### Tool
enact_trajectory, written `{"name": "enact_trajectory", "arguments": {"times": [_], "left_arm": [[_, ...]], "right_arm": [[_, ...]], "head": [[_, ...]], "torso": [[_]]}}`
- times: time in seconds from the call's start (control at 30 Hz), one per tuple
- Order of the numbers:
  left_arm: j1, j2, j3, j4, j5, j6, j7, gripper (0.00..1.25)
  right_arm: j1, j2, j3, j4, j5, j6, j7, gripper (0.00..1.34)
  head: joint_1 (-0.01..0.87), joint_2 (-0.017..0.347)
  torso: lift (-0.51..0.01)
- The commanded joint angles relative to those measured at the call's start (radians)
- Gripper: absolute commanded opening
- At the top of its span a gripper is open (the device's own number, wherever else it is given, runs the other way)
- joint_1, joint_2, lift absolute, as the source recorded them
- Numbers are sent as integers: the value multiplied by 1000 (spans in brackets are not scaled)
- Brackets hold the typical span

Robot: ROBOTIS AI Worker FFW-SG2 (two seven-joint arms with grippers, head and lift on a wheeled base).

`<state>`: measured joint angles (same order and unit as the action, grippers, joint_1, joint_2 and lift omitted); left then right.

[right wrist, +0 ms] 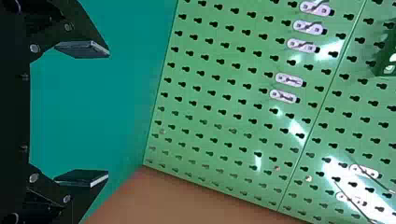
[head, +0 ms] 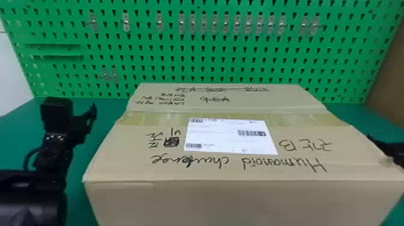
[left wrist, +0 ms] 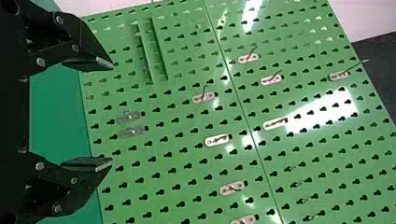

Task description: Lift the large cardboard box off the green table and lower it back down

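brown cardboard box (head: 225, 172) sits on the green desk (head: 18, 129) in head view; bulky, maybe heavy, its walls could dent, so better support both sides low. left wrist view: left gripper (left wrist: 111, 113) is spread, empty. right wrist view: right gripper (right wrist: 108, 114) is spread, empty too.

In the head view, the cardboard box (head: 228, 198) is cut off below, the right gripper (head: 390, 150) at right; the label (head: 222, 139) is blurred.
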<state>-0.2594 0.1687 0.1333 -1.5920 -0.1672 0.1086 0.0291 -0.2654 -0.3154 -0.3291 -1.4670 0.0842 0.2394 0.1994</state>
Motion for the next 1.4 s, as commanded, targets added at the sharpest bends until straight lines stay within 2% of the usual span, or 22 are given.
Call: {"name": "enact_trajectory", "arguments": {"times": [0.0,0.27,0.43,0.63,1.37], "left_arm": [[0,-1,0,0,0,-1,0,730],[-1,-1,-1,0,0,-1,0,730],[-1,-1,-3,0,-2,-1,0,730],[0,-1,-1,0,-2,-1,0,730],[0,-8,-3,0,-2,-1,0,738]], "right_arm": [[0,-2,4,-4,3,9,0,982],[-2,-1,7,-4,8,9,0,962],[-3,-1,4,-4,9,9,0,822],[-2,1,4,-6,9,9,0,770],[2,4,-7,-15,14,17,0,730]], "head": [[508,51],[508,51],[508,51],[508,51],[508,51]], "torso": [[-211],[-211],[-211],[-211],[-211]]}}
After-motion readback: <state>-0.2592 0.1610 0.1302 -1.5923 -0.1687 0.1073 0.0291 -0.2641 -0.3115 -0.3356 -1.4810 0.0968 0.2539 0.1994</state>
